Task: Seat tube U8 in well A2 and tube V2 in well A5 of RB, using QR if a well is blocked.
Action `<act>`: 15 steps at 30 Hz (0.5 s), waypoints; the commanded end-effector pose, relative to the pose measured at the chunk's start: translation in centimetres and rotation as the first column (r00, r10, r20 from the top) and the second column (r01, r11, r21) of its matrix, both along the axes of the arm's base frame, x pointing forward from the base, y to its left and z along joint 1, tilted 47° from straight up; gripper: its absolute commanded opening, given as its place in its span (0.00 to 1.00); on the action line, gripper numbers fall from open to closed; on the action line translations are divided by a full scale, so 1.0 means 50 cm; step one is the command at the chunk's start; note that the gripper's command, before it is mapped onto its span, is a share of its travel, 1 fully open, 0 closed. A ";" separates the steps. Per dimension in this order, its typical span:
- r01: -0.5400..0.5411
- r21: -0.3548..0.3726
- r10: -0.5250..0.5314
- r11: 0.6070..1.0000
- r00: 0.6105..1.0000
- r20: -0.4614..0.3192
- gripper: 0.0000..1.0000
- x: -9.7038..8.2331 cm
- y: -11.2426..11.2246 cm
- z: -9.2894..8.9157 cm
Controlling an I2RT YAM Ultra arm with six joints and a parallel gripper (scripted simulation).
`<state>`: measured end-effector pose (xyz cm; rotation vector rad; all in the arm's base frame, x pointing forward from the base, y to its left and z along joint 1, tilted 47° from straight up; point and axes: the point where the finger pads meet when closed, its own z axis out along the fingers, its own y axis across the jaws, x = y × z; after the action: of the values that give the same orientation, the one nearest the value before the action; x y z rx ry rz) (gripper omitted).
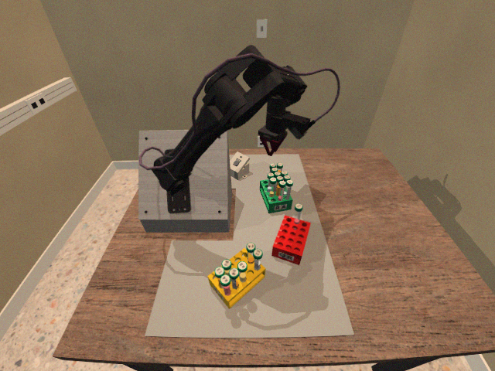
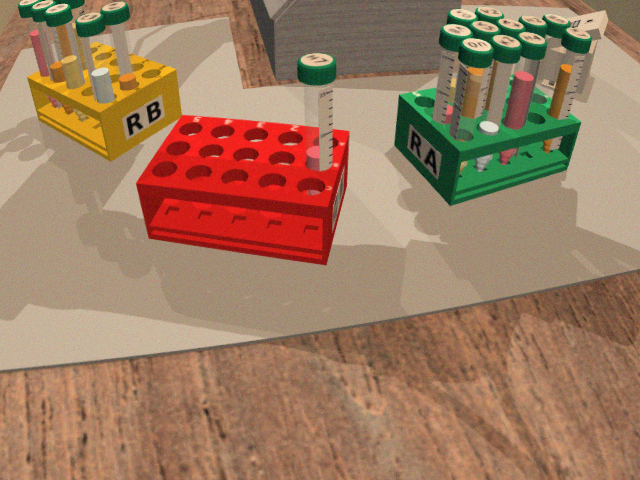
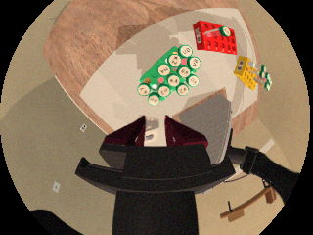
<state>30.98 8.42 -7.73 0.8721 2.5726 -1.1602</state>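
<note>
We see the gripper (image 1: 271, 148) part-open, holding nothing, high behind green rack RA (image 1: 274, 202); its tubes stand upright below, toward us.

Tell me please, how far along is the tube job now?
Done: unclear. One tube stands in red rack QR and several in yellow RB, but their cap labels are not readable enough to confirm U8 or V2. In hand: nothing; the claw hangs open and empty, high up near green RA. Left: at least pressing the DONE box.
</note>
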 end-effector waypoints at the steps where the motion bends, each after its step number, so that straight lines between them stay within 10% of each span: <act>1: -0.048 -0.002 0.048 0.999 0.999 0.011 0.30 0.000 0.005 -0.005; 15: -0.032 -0.015 0.031 0.999 0.999 -0.010 0.30 -0.007 -0.043 -0.048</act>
<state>30.98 7.05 -9.29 0.8653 2.5730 -1.1480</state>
